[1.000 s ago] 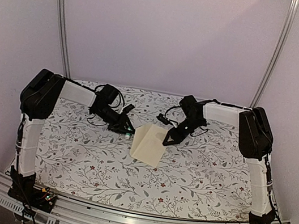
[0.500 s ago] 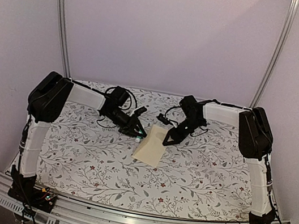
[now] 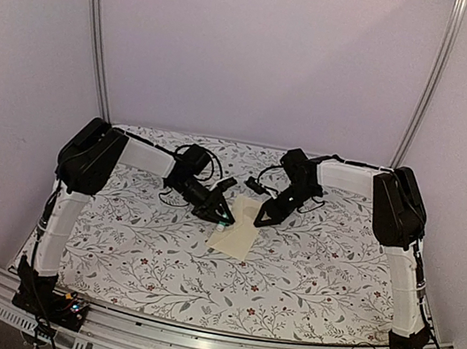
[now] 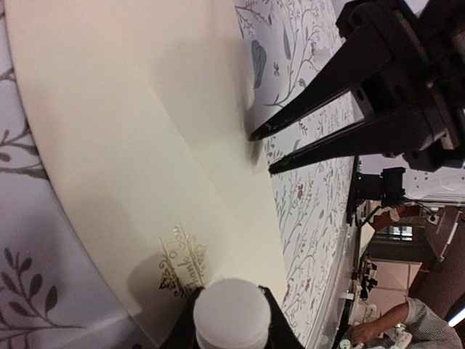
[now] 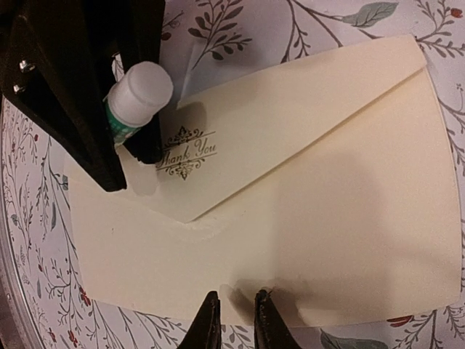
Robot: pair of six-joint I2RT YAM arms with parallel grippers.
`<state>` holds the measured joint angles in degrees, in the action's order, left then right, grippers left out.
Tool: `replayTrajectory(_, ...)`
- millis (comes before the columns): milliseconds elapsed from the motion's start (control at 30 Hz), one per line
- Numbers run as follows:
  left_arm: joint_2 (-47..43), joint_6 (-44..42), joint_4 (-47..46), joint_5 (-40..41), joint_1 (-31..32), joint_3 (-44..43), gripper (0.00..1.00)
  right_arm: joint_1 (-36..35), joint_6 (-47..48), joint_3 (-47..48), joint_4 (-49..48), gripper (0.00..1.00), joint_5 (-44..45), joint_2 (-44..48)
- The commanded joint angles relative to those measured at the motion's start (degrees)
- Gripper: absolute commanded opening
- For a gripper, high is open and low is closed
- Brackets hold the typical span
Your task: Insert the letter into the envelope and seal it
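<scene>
As the envelope (image 5: 327,203) lies flap-down, letter unseen, only sealing seems left: your left gripper (image 3: 220,213) clamps glue stick (image 5: 142,91), right gripper (image 5: 234,307) barely parted at its edge.

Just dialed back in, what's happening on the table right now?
The envelope lies on the patterned table with its flap, printed "Thank You", folded over the body. The left gripper holds what looks like a white-capped glue stick right at the flap's printed end. The right gripper has its narrowly parted fingertips at an edge of the envelope, apparently steadying it. The letter is not visible, so it may already be inside. Sealing seems to be the step in hand.
</scene>
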<state>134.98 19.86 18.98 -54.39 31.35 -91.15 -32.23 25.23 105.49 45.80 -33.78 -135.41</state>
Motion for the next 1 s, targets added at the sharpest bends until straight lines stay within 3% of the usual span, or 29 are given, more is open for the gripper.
replayTrajectory(0, 2.0, -1.2, 2.0, -1.5, 0.7, -2.1, 0.00, -0.5, -0.4, -0.5, 0.5, 0.16, 0.7, -2.8)
replayTrajectory(367, 6.7, -0.6, 2.6, -3.2, 0.8, -8.1, 0.00, -0.5, -0.3, -0.5, 1.1, 0.16, 0.6, -3.0)
replayTrajectory(967, 9.9, 4.1, -2.2, -4.7, 2.2, -9.7, 0.00, -0.5, -0.6, -1.6, 1.0, 0.16, 1.2, -2.8)
